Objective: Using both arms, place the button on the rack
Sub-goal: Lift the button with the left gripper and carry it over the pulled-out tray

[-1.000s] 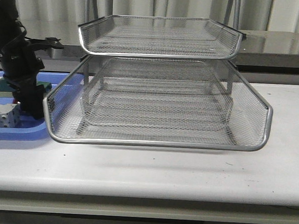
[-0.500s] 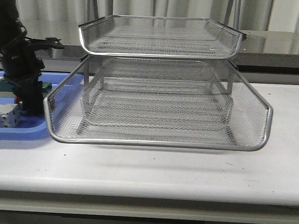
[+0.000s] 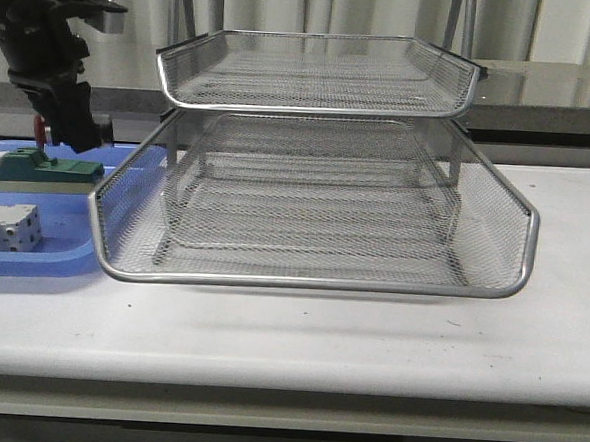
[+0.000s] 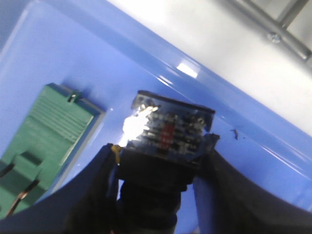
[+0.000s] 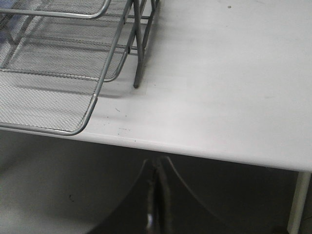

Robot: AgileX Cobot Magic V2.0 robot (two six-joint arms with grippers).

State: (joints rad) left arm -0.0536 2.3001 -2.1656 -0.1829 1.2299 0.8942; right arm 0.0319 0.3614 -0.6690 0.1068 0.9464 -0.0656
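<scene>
The left gripper pinches the button by its dark body above the blue tray — small, light, rigid, likely slick; the right gripper is closed, empty.

The left arm at the frame's upper left is bulky, matte black, with a silver-grey block at its top.
</scene>
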